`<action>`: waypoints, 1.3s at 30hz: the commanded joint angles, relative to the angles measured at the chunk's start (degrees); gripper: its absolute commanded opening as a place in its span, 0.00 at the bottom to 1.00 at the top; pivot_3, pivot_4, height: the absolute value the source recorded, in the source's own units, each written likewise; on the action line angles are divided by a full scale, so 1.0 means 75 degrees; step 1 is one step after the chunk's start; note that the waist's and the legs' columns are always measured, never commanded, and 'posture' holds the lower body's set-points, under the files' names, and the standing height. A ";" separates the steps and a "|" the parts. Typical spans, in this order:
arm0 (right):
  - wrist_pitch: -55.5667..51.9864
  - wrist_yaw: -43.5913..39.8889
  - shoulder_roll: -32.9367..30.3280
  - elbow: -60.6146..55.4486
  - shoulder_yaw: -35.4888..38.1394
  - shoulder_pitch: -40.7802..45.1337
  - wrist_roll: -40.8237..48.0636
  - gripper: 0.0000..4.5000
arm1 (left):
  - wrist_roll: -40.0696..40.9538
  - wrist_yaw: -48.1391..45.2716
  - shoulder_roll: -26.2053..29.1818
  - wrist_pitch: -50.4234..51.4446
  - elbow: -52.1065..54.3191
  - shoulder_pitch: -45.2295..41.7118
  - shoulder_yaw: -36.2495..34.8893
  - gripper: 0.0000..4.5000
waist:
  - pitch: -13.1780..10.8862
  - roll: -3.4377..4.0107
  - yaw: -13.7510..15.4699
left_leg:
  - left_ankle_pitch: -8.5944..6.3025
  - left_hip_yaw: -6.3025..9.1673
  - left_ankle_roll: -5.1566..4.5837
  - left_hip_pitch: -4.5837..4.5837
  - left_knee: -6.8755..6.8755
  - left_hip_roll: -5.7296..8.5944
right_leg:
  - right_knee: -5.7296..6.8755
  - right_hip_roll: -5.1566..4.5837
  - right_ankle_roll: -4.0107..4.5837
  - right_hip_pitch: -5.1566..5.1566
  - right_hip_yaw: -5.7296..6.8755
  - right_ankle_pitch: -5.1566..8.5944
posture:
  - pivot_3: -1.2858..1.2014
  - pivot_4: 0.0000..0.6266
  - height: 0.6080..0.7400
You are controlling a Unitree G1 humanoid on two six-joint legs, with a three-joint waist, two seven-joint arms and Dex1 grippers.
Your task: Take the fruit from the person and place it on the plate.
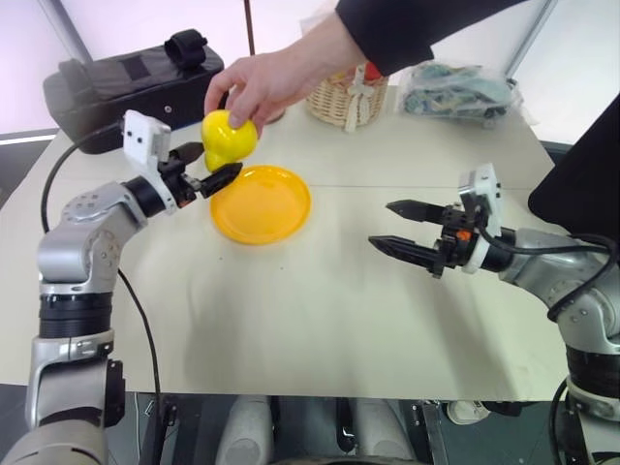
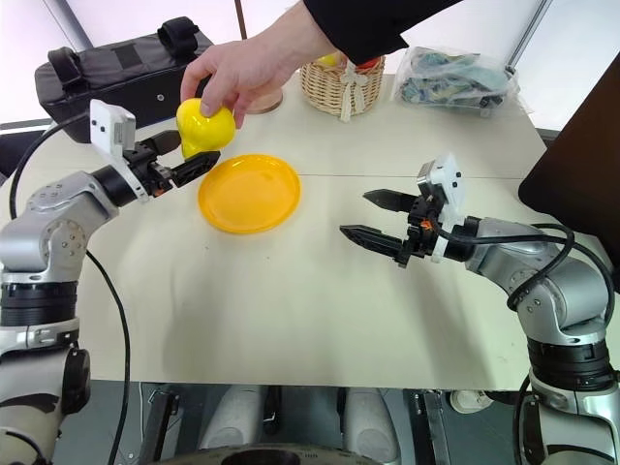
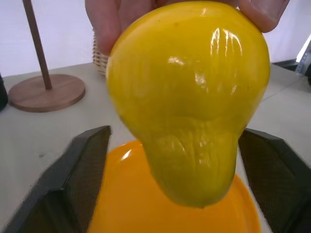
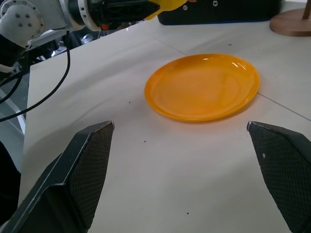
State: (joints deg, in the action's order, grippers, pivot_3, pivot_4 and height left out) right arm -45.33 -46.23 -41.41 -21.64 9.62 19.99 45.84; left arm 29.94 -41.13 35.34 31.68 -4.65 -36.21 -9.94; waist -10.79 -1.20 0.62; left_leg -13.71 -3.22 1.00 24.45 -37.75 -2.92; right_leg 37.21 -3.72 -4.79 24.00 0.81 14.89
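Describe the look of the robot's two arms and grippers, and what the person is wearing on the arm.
Both robot arms are silver-grey metal with black joints and loose black cables. The left gripper and right gripper each have two black tapered fingers, textured on the inner pads, and carry a white camera block at the wrist. The right wrist shows small orange parts. The person's hand comes from a dark sleeve.

I found the scene brightly and evenly lit, with pale daylight behind the table's far edge. Shadows fell soft. The fruit carried sharp white glare spots in the left wrist view, its nearest part slightly soft.
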 commanded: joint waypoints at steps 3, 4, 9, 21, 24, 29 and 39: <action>0.0163 0.0167 0.0047 -0.0400 0.0258 -0.0130 0.0116 1.00 | -0.0088 -0.0138 -0.0022 -0.0194 0.0090 -0.0173 -0.0042 0.36 | 0.0000 0.0000 -0.0003 | 0.0000 0.0000 0.0000 0.0000 0.0000 -0.0001 | 0.0000 0.0000 0.0000 0.0000 0.0000 0.0000 | 0.52 0.24 1.00; 0.0167 0.0183 0.0047 -0.0415 0.0256 -0.0141 0.0120 1.00 | -0.0097 -0.0151 -0.0026 -0.0191 0.0101 -0.0167 -0.0056 0.29 | 0.0000 0.0000 -0.0003 | 0.0000 0.0000 0.0000 0.0000 0.0000 -0.0001 | 0.0000 0.0000 0.0000 0.0000 0.0000 0.0000 | 0.52 0.24 1.00; 0.0198 0.0195 0.0042 -0.0374 0.0228 -0.0107 0.0094 1.00 | -0.0254 -0.0089 0.0001 -0.0233 0.0077 -0.0161 -0.0060 0.29 | 0.0000 0.0000 -0.0001 | 0.0000 0.0001 0.0000 0.0000 0.0000 -0.0001 | 0.0000 0.0000 0.0000 0.0000 0.0000 0.0000 | 0.52 0.24 1.00; 0.0183 0.0273 0.0114 -0.0354 0.0005 0.0077 0.0023 1.00 | -0.1530 0.0503 -0.0729 -0.0439 -0.0931 -0.0025 0.1014 0.29 | 0.0000 0.0000 0.0009 | 0.0000 0.0001 0.0000 0.0002 -0.0010 0.0000 | 0.0002 0.0001 -0.0001 -0.0003 0.0001 0.0000 | 0.52 0.24 1.00; 0.0232 0.0325 0.0127 -0.0335 -0.0131 0.0123 -0.0130 1.00 | -0.1789 0.0512 -0.0869 -0.0578 -0.1511 -0.0283 0.1159 0.29 | 0.0000 0.0000 0.0007 | 0.0000 0.0003 -0.0001 0.0003 -0.0011 -0.0001 | 0.0004 0.0003 0.0000 -0.0002 0.0001 0.0000 | 0.52 0.24 1.00; 0.0211 0.0460 0.0216 -0.0421 -0.0209 0.0092 -0.0158 1.00 | -0.2119 0.0341 -0.1017 -0.0929 -0.2417 -0.0674 0.1325 0.29 | 0.0000 0.0000 0.0007 | -0.0001 0.0002 -0.0001 0.0003 -0.0012 -0.0001 | 0.0004 0.0004 -0.0001 -0.0001 0.0000 0.0000 | 0.52 0.24 1.00; 0.0158 0.0676 0.0275 -0.0635 -0.0130 -0.0111 -0.0134 1.00 | -0.2145 0.0024 -0.1216 -0.1329 -0.3016 -0.1058 0.1163 1.00 | 0.0000 0.0000 0.0010 | -0.0001 0.0003 -0.0002 0.0006 -0.0016 -0.0001 | 0.0005 0.0003 -0.0001 -0.0001 0.0001 -0.0001 | 0.52 0.24 1.00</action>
State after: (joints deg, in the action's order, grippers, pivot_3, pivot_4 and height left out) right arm -44.65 -41.37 -39.34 -23.97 7.28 19.11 44.11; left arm 13.83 -40.81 26.18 23.40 -28.01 -42.05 0.22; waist -10.79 -1.20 0.69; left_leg -13.72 -3.19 0.98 24.49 -37.87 -2.92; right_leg 37.26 -3.70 -4.79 23.99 0.82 14.88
